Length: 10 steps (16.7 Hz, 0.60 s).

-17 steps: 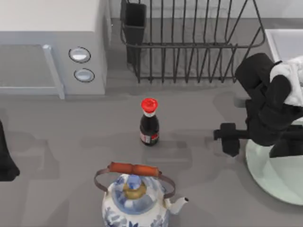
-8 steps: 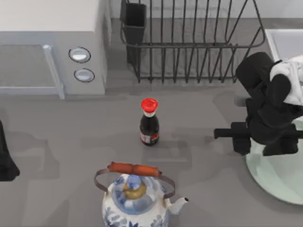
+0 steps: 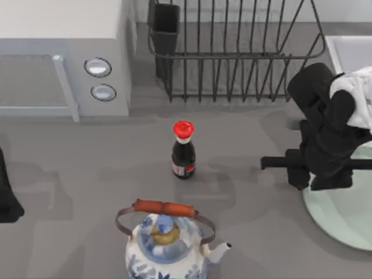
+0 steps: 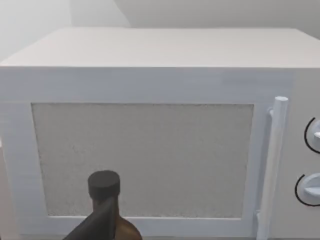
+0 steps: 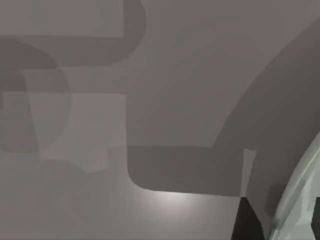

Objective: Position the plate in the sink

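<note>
Top view: right hand [image 3: 307,174] sits at the plate [image 3: 343,212] left rim, grip unclear; bare counter [image 3: 250,232] alongside.

Plate [image 3: 343,218]: cut by top view's edge at 3 o'clock; far rim hidden under right gripper [image 3: 317,174]. Finger state not readable.
Sink [image 3: 349,52]: corner at 2 o'clock, rest cut off and partly covered by arm.
Kettle [image 3: 168,250]: base cut at 6 o'clock.
Left arm [image 3: 7,195]: sliver at 9 o'clock.
Microwave [image 4: 150,130]: dials cut at 3 o'clock in left wrist view.
</note>
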Motion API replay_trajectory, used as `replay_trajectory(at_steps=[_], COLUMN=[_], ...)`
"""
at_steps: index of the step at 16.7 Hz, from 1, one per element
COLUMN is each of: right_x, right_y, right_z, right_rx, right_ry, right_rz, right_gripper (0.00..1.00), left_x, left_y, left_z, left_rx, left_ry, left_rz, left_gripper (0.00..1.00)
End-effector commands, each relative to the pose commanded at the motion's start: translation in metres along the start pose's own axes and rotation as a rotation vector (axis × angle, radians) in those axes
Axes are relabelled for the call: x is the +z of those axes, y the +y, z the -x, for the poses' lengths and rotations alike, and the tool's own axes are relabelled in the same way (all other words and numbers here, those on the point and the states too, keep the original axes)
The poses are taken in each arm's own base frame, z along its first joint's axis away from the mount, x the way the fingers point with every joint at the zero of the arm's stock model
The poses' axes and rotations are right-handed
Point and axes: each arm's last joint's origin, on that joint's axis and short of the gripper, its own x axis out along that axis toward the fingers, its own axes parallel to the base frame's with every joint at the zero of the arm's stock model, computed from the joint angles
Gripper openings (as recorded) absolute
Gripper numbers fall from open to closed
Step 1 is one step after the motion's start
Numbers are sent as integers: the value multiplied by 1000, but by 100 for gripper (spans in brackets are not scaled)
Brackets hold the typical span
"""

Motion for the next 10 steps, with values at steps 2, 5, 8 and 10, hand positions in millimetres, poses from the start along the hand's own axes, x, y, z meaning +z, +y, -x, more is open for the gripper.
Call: replay_trajectory(at_steps=[2,5,8,10], right_x=[4,20,39,45], right_y=[3,11,20,22], right_z=[5,30,81,124], right_rx=[-2,-6,-9,-12], right_ry=[5,14,21,28], right_rz=[0,0,0,0], right_gripper=[0,0,0,0], left_x=[0,0,0,0], left_y=[0,0,0,0], left_z=[0,0,0,0], left_rx=[0,0,0,0], left_ry=[0,0,0,0], left_rz=[0,0,0,0], left_gripper=[100,100,100,100])
